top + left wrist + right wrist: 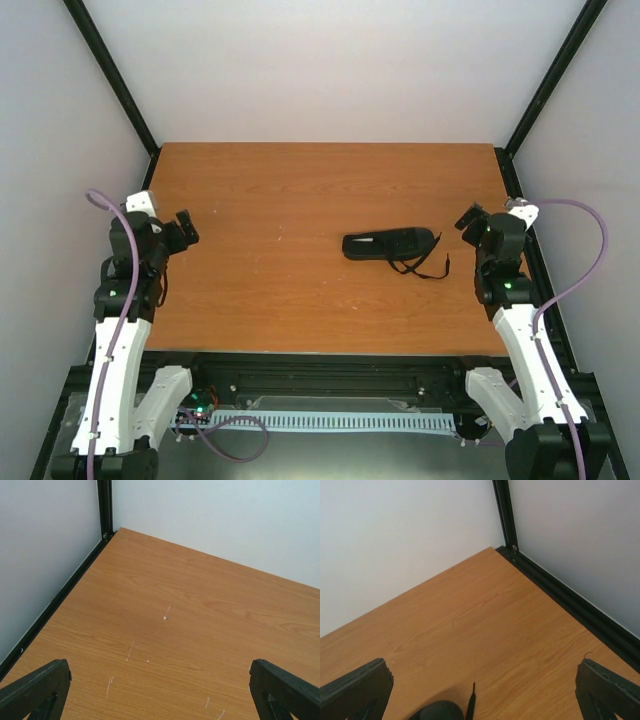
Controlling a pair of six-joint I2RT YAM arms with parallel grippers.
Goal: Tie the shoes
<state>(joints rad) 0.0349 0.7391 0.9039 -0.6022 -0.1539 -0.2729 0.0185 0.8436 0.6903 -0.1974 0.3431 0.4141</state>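
Both claws stand wide open and hold nothing. The left claw (184, 229) hangs at the left edge of the tabletop (270, 190) and the right claw (471, 220) at the right edge, each facing inward. That spread stance reads as a ready pose: it leaves the middle open to the overhead view and lets either arm reach in.

Only 1 shoe (388, 245) is here. It lies right of centre with its length running left to right, near the right claw and well apart from the left. Its laces (430, 268) are untied and trail loose toward the right and near side.

The right wrist view catches a dark rounded end of the shoe and 1 lace tip (471, 700) at its bottom edge. The left wrist view shows wood grain and a few pale scuffs. Tying looks not yet begun, and the right arm seems better placed to take a lace first.
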